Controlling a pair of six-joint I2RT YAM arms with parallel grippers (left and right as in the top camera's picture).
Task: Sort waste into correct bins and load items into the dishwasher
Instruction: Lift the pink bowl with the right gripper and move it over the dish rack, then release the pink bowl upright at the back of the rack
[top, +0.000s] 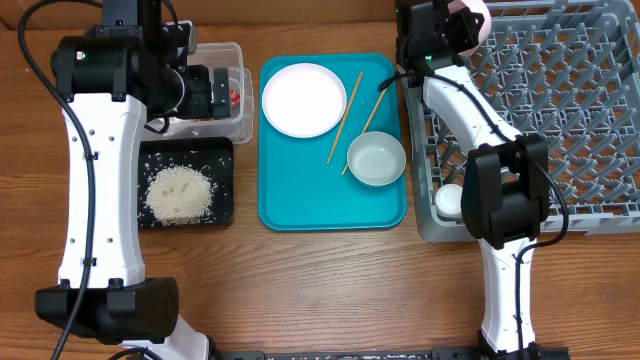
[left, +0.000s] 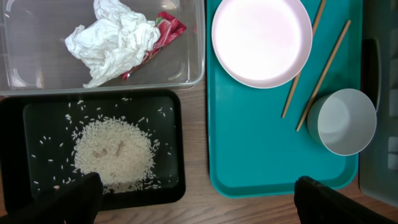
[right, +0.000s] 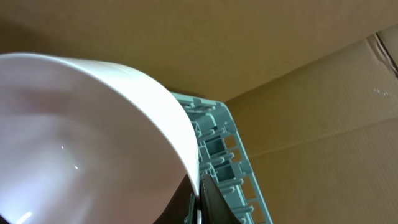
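White bowl (right: 81, 143) in right gripper (right: 204, 205)

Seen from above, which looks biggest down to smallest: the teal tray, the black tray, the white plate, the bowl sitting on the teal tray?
1. teal tray
2. black tray, partly hidden by an arm, well ahead of the plate
3. white plate
4. bowl

Robot lab bench, staged as a kitchen clean-up. Left arm (top: 95, 190) and right arm (top: 505, 200), white and black, stand on a wooden table (top: 300, 290), with a cable (top: 24, 62) running loose. Plain cardboard (right: 280, 50) walls it in behind. Props are set out close together: grey rack (top: 580, 90), teal tray (top: 300, 205), clear tub (top: 237, 60), black tray (top: 225, 185) of rice (top: 180, 193).
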